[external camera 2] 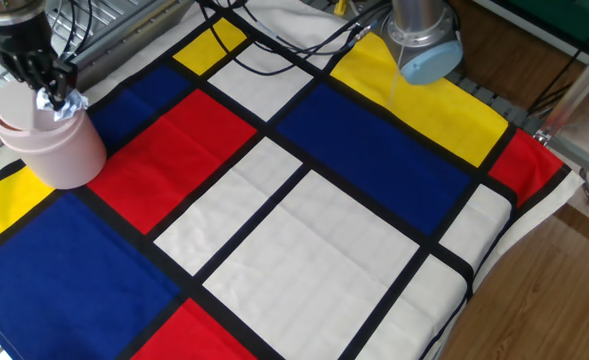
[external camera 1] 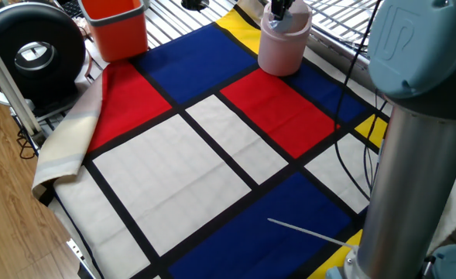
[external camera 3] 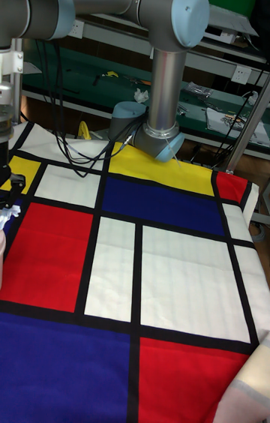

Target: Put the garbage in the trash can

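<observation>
The pale pink trash can [external camera 2: 52,148] stands at the far left of the checked cloth, and also shows at the back in one fixed view [external camera 1: 280,48]. My gripper [external camera 2: 42,88] hangs straight over its top, fingers closed on the garbage [external camera 2: 64,103], a small crumpled white-grey wad just above the can's rim. In the tall fixed view the gripper [external camera 3: 7,196] and the wad [external camera 3: 7,219] sit at the left edge, with only a sliver of the can showing. The wad shows in every fixed view.
An orange square bin [external camera 1: 118,27] stands at the cloth's back left corner, beside a black round device [external camera 1: 30,48]. Black cables [external camera 2: 274,45] trail over the cloth near the arm's base [external camera 2: 424,45]. The arm's column [external camera 1: 413,155] blocks the right foreground.
</observation>
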`<state>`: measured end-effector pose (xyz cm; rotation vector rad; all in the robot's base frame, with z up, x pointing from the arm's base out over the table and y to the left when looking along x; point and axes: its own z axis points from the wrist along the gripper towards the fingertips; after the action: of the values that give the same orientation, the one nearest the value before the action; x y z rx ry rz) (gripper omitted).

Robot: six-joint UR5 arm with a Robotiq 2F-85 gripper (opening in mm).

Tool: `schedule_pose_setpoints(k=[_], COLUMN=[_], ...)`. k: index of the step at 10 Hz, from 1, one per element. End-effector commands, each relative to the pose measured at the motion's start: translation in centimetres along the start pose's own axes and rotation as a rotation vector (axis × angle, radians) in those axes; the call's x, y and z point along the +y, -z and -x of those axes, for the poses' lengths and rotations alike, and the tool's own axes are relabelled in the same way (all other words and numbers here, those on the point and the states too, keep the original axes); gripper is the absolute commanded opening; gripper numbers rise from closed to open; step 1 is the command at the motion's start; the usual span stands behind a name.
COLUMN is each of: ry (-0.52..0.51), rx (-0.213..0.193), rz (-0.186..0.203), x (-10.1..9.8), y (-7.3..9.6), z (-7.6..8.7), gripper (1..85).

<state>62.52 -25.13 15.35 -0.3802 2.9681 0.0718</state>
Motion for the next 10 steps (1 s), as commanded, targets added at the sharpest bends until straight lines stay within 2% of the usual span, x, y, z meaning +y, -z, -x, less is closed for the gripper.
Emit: schedule_pose_setpoints(k=[1, 6, 8, 9, 10], ry=[-0.013, 0.008, 0.044, 0.092, 0.112], rx=[-0.008, -0.019, -0.001, 0.027, 0.039], rz=[0.015, 0.039, 0.063, 0.048, 0.051], x=[0.2, 0.8, 1.3, 0.9, 1.0], y=[-0.2, -0.4, -0.1, -0.1, 0.0], z=[-0.5, -0.2, -0.6, -1.3, -1.4], gripper=[1.0, 1.0, 1.7, 14.0, 16.0])
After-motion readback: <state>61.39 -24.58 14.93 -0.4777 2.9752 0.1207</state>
